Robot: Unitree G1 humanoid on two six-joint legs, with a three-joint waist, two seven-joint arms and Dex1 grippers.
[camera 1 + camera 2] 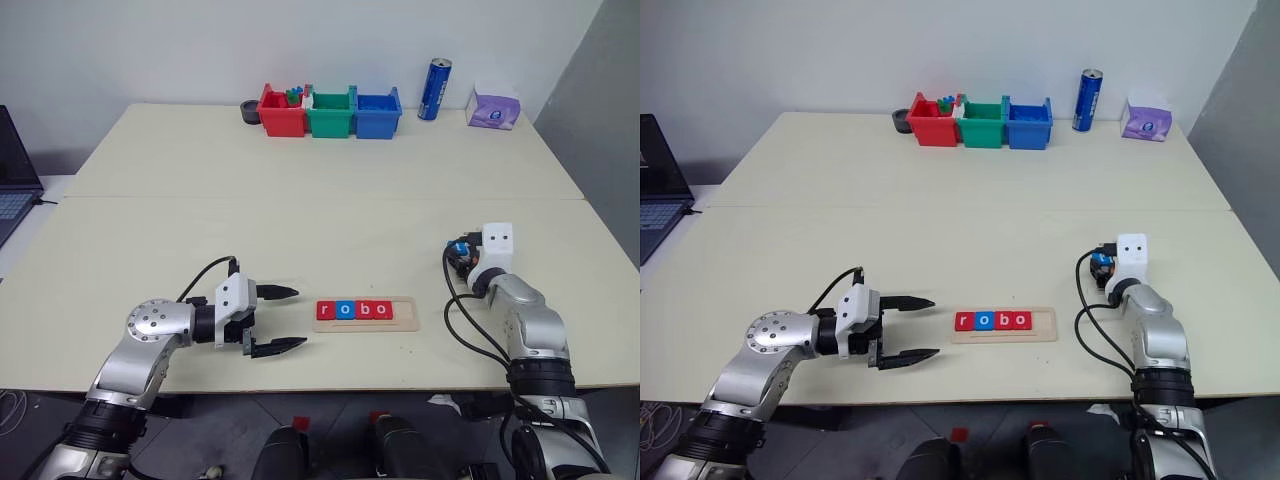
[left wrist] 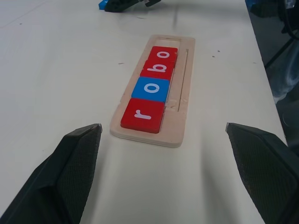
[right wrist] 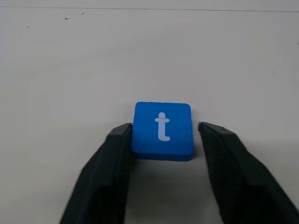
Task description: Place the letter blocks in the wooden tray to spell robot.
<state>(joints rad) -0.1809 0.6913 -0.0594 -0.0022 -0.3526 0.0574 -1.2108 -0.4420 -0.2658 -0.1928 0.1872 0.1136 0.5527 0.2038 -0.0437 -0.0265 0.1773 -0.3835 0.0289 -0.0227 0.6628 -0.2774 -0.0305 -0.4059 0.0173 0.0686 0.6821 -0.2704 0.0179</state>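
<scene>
The two head cameras are looking forward and down over the table (image 1: 330, 215), sharing nearly the whole scene. The left wrist camera is viewing the wooden tray (image 2: 180, 116) closely, lengthwise; the right wrist camera is hovering just behind the blue t block (image 3: 162, 130).

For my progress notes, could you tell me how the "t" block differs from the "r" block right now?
The t block is blue; the r block is red. The t block lies on the bare table, while the r block sits in the wooden tray, first in the row "robo". The t block lies between the right gripper's fingers; the r block lies ahead of the open left gripper, untouched. Both are small square tiles with white lowercase letters.
</scene>
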